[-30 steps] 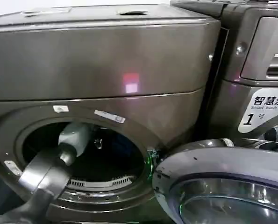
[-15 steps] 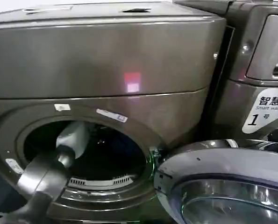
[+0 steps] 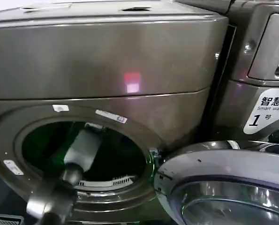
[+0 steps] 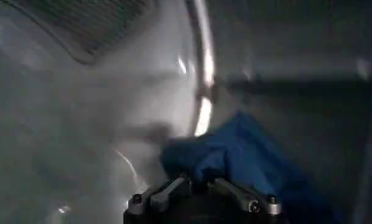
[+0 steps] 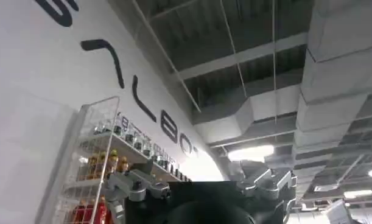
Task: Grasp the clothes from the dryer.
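— Where was the left arm?

— It reached through the round porthole of the large bronze-grey metal front-loading dryer (image 3: 106, 65), whose door (image 3: 223, 183) hung open beside the mouth. The left gripper (image 4: 201, 185) sat deep inside the drum.

— And the clothes?

— The dark navy-blue soft fabric bundle (image 4: 246, 155) lay inside the drum, against the drum wall near its bright rim, directly in front of the gripper. The fingers (image 4: 167, 190) stood apart with the cloth's near edge at their tips; whether they had any grip on it could not be told.

— The other arm?

— The right gripper (image 5: 201, 185) pointed up toward a ceiling, its fingers spread, holding nothing.
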`<state>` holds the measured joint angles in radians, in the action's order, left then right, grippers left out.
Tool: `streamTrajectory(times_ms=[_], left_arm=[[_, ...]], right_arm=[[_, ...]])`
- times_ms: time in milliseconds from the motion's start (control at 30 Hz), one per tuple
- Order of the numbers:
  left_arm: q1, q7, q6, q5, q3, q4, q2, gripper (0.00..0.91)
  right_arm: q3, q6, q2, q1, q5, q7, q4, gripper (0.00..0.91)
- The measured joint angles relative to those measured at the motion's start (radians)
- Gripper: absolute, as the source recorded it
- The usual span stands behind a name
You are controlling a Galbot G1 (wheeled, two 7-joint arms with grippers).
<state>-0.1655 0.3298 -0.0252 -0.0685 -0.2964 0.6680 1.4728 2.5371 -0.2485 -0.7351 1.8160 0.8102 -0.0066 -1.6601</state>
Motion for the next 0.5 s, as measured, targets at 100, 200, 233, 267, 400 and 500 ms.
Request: streamTrajectory(times_ms=[100,200,233,267,400,500], left_arm=[[-0.059,-0.123,-0.029,0.014,-0.06,0.098,0.018,0.0],[-0.122,-0.245,-0.059,0.006,-0.11,0.193,0.038,0.0],[-0.145,-0.285,-0.067,-0.002,-0.125,0.225,0.045,0.0],[-0.166,-0.317,-0.071,-0.009,-0.137,0.256,0.051,0.0],[-0.252,-0.407,-0.071,-0.027,-0.164,0.364,0.068,0.0],[-0.304,-0.446,-0.049,-0.031,-0.175,0.429,0.072,0.0]], right_arm=[[0.0,0.015,0.0,-0.001,-0.011,-0.005,0.003,0.907],[0.001,0.027,0.0,-0.001,-0.02,-0.006,0.004,0.907],[0.003,0.03,0.001,0.0,-0.023,-0.006,0.006,0.907],[0.005,0.032,0.002,0.0,-0.026,-0.006,0.006,0.907],[0.014,0.031,0.001,0.006,-0.038,-0.005,0.008,0.907],[0.016,0.039,-0.001,0.009,-0.041,-0.006,0.013,0.907]])
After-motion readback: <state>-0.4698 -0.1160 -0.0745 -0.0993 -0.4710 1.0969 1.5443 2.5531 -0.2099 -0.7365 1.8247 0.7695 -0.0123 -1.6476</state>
